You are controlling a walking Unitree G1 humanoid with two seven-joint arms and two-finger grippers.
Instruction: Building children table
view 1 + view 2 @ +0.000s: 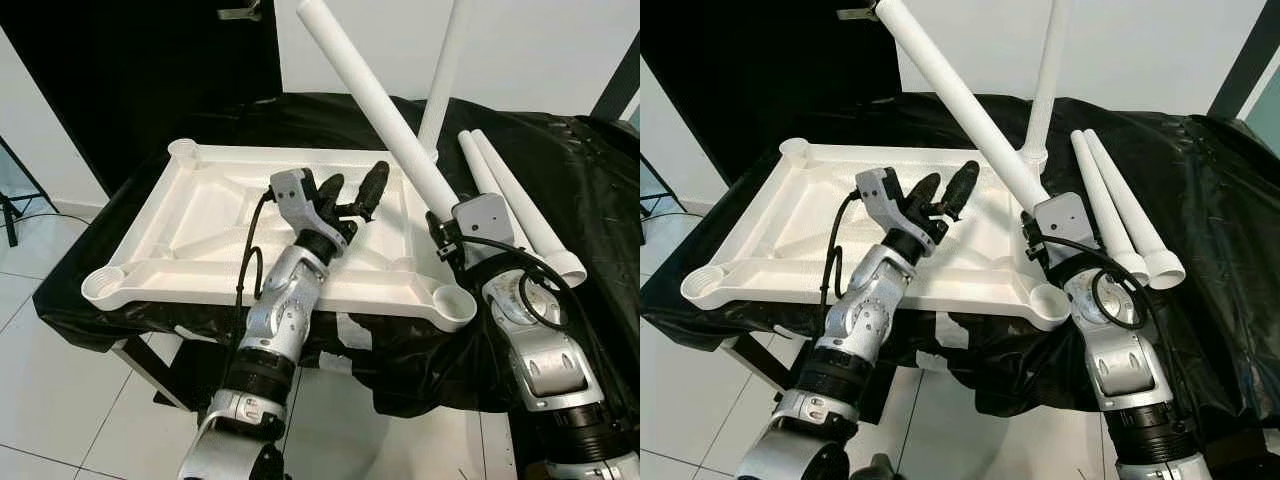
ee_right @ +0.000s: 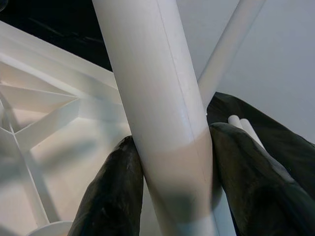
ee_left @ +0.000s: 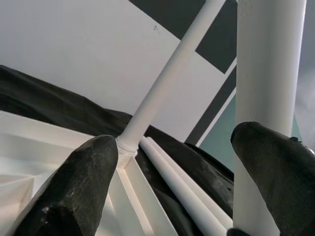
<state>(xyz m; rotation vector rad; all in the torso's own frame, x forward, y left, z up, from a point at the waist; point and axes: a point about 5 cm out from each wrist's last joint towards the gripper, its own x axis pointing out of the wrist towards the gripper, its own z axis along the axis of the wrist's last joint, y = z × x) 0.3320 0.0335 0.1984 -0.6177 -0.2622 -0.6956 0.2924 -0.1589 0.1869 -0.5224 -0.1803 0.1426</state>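
Leg (image 1: 375, 110) clenched in right gripper (image 2: 170, 162), top cut off; left gripper (image 1: 350, 190) released.

Silver jointed arms (image 1: 285, 300), looping black cables (image 1: 245, 265), long black fingers (image 1: 372, 188).

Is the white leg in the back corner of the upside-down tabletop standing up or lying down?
Standing up. The leg rises straight from the far corner socket of the tabletop.
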